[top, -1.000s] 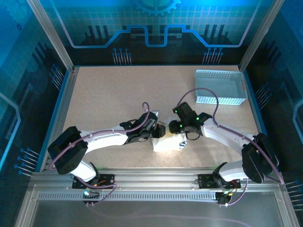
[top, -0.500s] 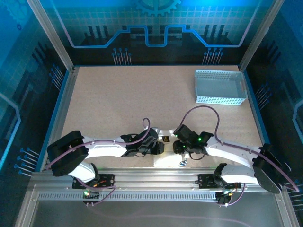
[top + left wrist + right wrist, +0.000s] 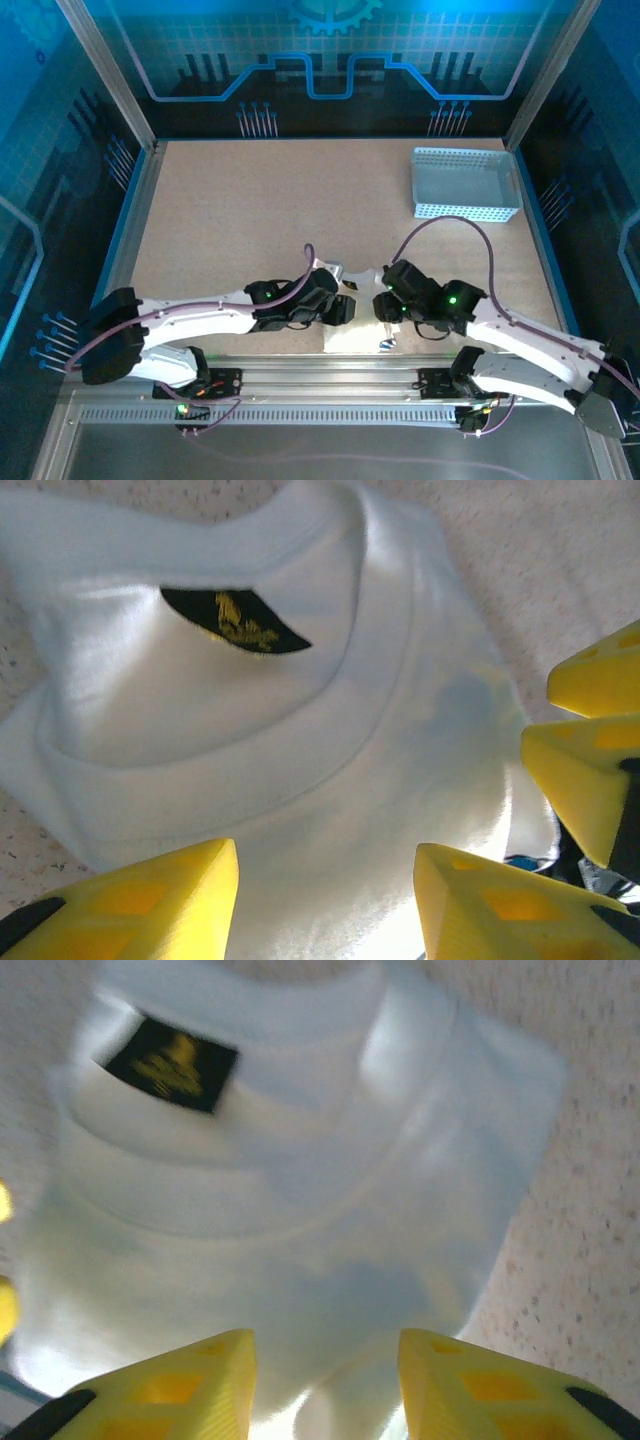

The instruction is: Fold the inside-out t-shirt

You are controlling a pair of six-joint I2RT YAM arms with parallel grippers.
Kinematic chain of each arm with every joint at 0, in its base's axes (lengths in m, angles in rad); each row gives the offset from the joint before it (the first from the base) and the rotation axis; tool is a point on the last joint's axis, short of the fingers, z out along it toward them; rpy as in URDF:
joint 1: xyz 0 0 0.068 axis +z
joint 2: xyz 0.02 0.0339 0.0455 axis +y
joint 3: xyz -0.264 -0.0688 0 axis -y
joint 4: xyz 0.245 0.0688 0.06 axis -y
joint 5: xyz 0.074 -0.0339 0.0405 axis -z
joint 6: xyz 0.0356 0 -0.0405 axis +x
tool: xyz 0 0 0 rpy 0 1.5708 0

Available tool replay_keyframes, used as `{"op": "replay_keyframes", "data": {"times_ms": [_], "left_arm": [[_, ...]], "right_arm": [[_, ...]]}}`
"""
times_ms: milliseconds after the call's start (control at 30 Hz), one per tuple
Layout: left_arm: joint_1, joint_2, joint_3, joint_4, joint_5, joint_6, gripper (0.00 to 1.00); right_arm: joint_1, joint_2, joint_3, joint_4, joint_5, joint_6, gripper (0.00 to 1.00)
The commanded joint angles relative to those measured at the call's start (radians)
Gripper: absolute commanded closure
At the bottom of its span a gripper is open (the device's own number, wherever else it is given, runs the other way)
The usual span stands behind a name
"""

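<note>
White cloth, the inside-out t-shirt (image 3: 352, 342) lies bunched at the table's (image 3: 230, 210) near edge. Just left of the t-shirt hangs the left gripper (image 3: 326, 852), its yellow fingers (image 3: 140, 900) spread and grasping nothing. The right gripper (image 3: 325, 1338), just right of it, is likewise released. A black neck label (image 3: 235, 620) faces up. The basket (image 3: 465, 185) stands well beyond the t-shirt, far right.

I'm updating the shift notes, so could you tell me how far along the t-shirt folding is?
Mostly done: the t-shirt lies as a compact folded bundle near the front edge of the table, neck label showing. In hand: the left gripper and right gripper sit over it with fingers apart, clamping no cloth. Left: probably only pulling the arms away; the basket stands apart, far right.
</note>
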Motion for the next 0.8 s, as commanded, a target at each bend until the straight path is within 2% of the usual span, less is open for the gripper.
{"op": "replay_keyframes", "data": {"times_ms": [0, 233, 333, 433, 500, 633, 700, 767], "left_arm": [[-0.015, 0.079, -0.017, 0.004, 0.040, -0.044, 0.49], [-0.002, 0.165, -0.046, 0.012, 0.030, -0.078, 0.48], [0.009, 0.160, -0.054, 0.002, 0.013, -0.072, 0.47], [0.041, 0.161, -0.064, 0.000, 0.005, -0.056, 0.47], [0.074, 0.162, -0.085, 0.023, 0.009, -0.049, 0.47], [0.097, 0.154, -0.079, 0.017, 0.010, -0.010, 0.47], [0.092, 0.154, -0.046, -0.031, 0.011, 0.025, 0.46], [0.092, 0.137, -0.032, -0.083, -0.033, 0.034, 0.43]], "right_arm": [[0.021, 0.036, -0.072, -0.100, 0.026, 0.123, 0.55], [0.017, 0.126, -0.199, 0.075, -0.023, 0.166, 0.62], [0.013, 0.153, -0.216, 0.147, -0.040, 0.153, 0.62], [-0.004, 0.160, -0.251, 0.262, -0.086, 0.148, 0.60], [-0.016, 0.174, -0.263, 0.342, -0.097, 0.143, 0.63], [-0.018, 0.235, -0.204, 0.320, -0.069, 0.136, 0.69], [-0.012, 0.229, -0.202, 0.290, -0.036, 0.150, 0.64], [-0.023, 0.233, -0.227, 0.350, -0.060, 0.136, 0.61]]}}
